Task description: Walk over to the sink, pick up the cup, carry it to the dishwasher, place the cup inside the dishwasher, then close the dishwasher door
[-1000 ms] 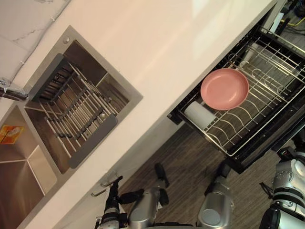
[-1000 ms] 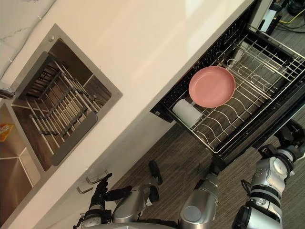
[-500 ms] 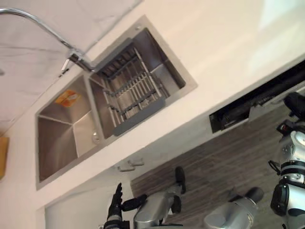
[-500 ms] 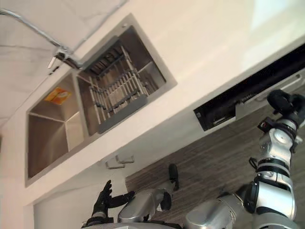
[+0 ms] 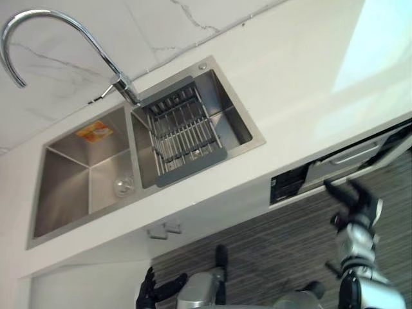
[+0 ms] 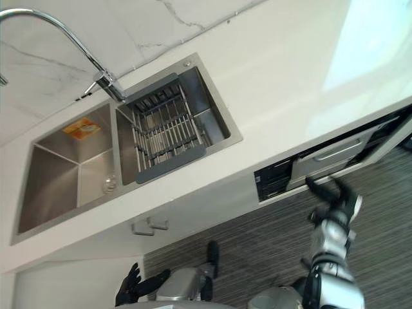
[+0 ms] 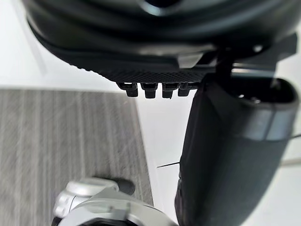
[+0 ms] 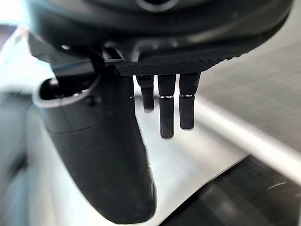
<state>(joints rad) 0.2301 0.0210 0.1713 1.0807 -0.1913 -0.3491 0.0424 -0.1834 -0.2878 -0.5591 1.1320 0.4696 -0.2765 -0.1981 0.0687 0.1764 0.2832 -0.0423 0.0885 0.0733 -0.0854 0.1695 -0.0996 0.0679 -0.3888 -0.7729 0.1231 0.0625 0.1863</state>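
R hand [image 5: 355,201]: spreading fingers [image 8: 167,110] straight, gripping nothing, hovering just short of dishwasher door [image 5: 341,159].
L hand [image 5: 149,293]: hanging low w/ fingers relaxed, empty.
Cup: sitting in neither hand; judging it as already stowed behind that door.
Door: looking nearly shut; touching R fingers or not, cannot tell.
Sink [image 5: 71,174]: lying well apart from both sets of fingers.
Progress: judging pick-up, carry & placing as done; treating door closing as last step, nearly complete.

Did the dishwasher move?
Yes. The dishwasher has gone in under the counter; a second ago its rack stuck far out past the counter's edge.
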